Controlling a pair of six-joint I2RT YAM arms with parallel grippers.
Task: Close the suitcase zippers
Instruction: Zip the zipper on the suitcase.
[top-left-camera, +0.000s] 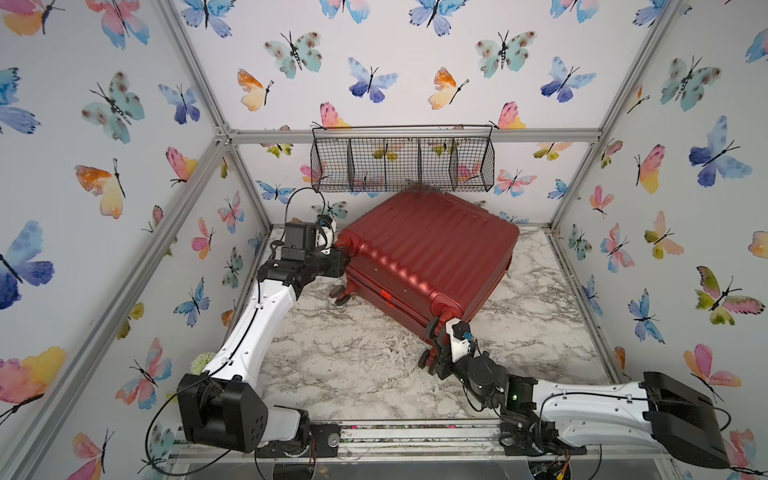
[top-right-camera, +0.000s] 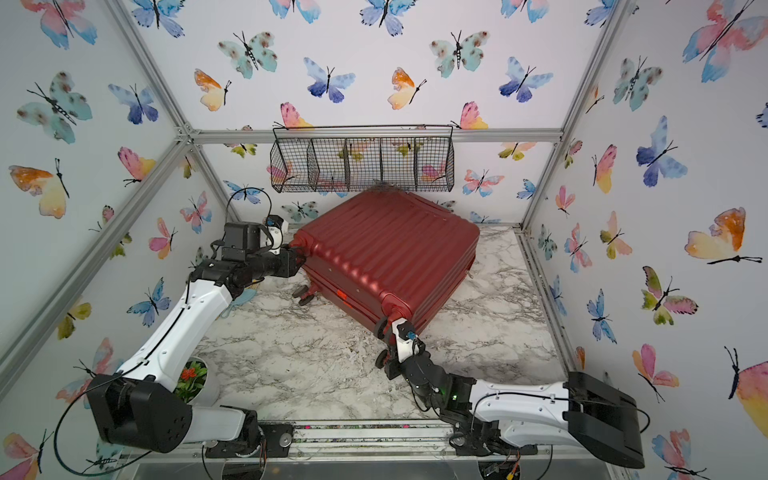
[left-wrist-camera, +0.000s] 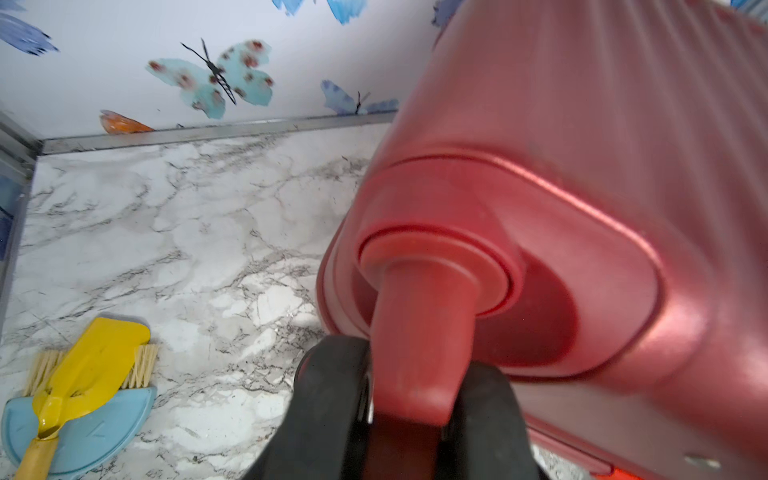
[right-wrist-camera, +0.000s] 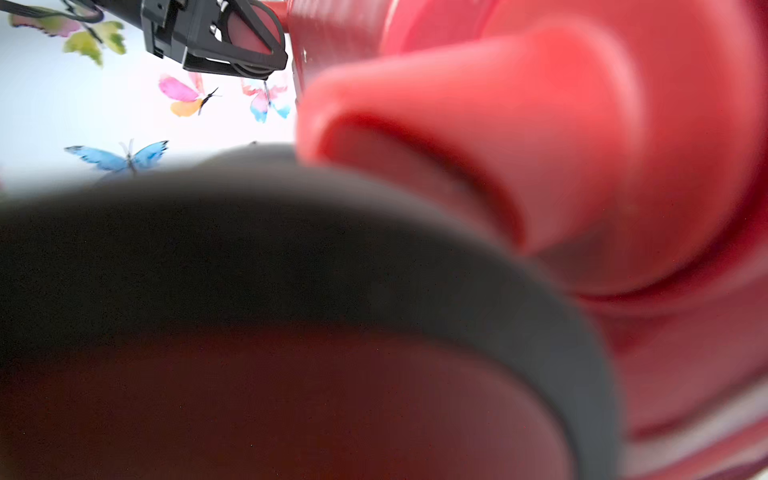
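The dark red ribbed suitcase (top-left-camera: 428, 245) (top-right-camera: 390, 245) lies flat and askew on the marble table (top-left-camera: 353, 365), its two halves together. The zipper track (top-left-camera: 374, 286) runs along the seam on the near-left side; I see no pulls. My left gripper (top-left-camera: 343, 254) (top-right-camera: 300, 257) is at the far-left corner. In the left wrist view my left gripper (left-wrist-camera: 411, 436) is shut round that corner's wheel (left-wrist-camera: 419, 332). My right gripper (top-left-camera: 436, 345) (top-right-camera: 392, 349) is shut and pressed among the near corner's wheels (top-left-camera: 426, 357). A blurred wheel (right-wrist-camera: 374, 249) fills the right wrist view and hides the fingers.
A black wire basket (top-left-camera: 402, 164) hangs on the back wall just above the suitcase's far corner. A yellow brush on a blue dustpan (left-wrist-camera: 83, 399) lies by the left arm. A flower pot (top-right-camera: 195, 378) stands at the near left. Metal frame rails (top-left-camera: 577, 291) edge the table.
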